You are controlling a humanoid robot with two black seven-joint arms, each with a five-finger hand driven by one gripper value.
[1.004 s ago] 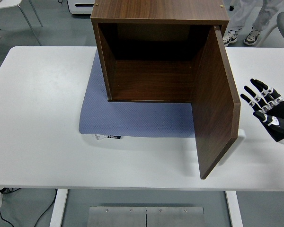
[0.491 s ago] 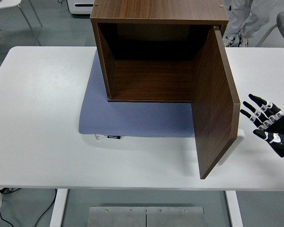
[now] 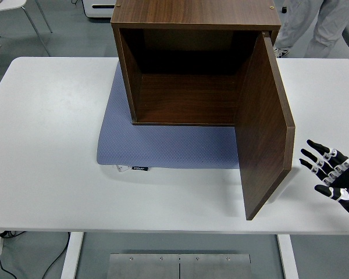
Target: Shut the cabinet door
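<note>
A dark brown wooden cabinet (image 3: 192,64) stands on a blue-grey mat (image 3: 163,145) at the back middle of the white table (image 3: 46,145). Its inside is empty. Its door (image 3: 264,128) is hinged on the right side and swung wide open, pointing toward the table's near edge. My right hand (image 3: 328,174) is to the right of the door's free edge, apart from it, with fingers spread and holding nothing. My left hand is out of view.
A person's legs (image 3: 320,23) show at the top right behind the table. A chair (image 3: 11,11) stands at the top left. A white appliance (image 3: 99,7) sits behind the cabinet.
My right hand has moved down toward the table's near edge and slightly right, staying open. The door has not moved. The person at the top right has shifted.
</note>
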